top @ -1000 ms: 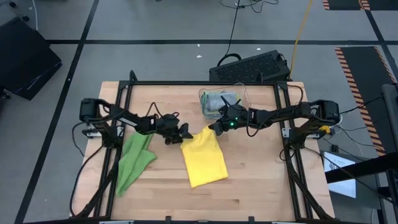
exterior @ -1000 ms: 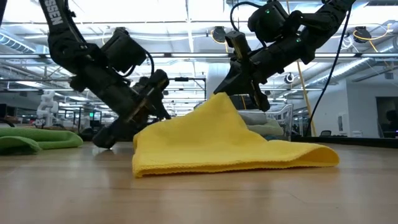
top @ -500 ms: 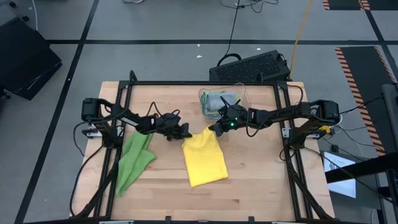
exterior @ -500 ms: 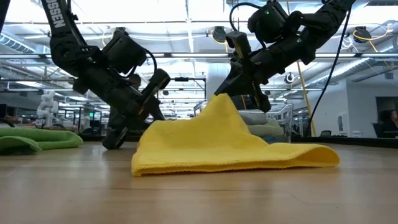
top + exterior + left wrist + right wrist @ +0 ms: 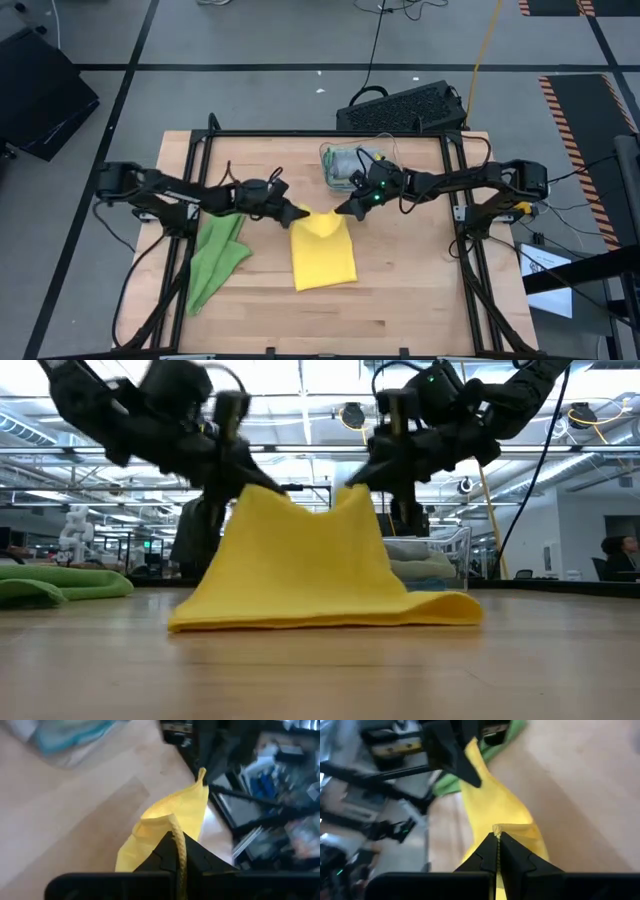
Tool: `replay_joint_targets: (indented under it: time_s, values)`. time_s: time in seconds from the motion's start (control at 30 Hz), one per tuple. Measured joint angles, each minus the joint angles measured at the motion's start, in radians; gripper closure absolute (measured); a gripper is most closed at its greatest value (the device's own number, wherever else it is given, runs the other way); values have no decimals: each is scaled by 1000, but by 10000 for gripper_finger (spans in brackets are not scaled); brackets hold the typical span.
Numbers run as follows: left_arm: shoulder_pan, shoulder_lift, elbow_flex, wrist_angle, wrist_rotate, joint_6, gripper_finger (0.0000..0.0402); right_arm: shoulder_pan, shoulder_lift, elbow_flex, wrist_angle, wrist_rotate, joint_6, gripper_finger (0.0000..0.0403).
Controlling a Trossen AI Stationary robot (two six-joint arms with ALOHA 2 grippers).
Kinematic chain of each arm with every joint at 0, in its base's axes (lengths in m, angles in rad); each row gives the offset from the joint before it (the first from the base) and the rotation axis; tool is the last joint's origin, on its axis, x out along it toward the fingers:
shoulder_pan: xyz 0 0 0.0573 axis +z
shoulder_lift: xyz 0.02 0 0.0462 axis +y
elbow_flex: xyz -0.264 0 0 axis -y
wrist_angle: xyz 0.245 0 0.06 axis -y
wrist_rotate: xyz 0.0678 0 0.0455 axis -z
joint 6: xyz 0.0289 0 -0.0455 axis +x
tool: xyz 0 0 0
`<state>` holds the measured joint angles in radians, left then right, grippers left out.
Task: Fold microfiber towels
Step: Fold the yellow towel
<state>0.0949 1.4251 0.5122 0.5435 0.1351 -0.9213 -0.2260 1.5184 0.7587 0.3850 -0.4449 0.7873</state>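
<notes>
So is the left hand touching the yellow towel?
Touching. In the left wrist view the left hand is shut on the yellow towel, pinching its edge.

The desk (image 5: 400, 300) is a pale wooden top with a dark metal frame along its edges. On it lies a yellow towel (image 5: 323, 255), near the middle, its near part flat on the wood while its far edge is raised off the surface. A bright green towel (image 5: 215, 258) lies crumpled toward the left side (apart from the yellow one). At the far edge stands a clear plastic bin (image 5: 345, 163) with folded cloths inside it; their colours are hard to tell apart.
</notes>
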Motion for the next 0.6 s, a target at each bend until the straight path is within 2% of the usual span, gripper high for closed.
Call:
replay_joint_targets:
  time_s: [0.2, 0.33, 0.5, 0.6]
  values:
    - [-144, -124, 0, -126, -171, 218, 397, 6, -27, 0, -2, -84, -53, 399]
    - [-263, -144, 0, -185, -271, 330, 398, 28, -37, 0, -9, -107, -100, 399]
    - [-372, -144, 0, -209, -350, 335, 398, 83, -37, 0, -40, -101, -189, 399]
    - [-416, -143, 1, -200, -357, 324, 399, 119, -37, 0, -85, -101, -194, 399]
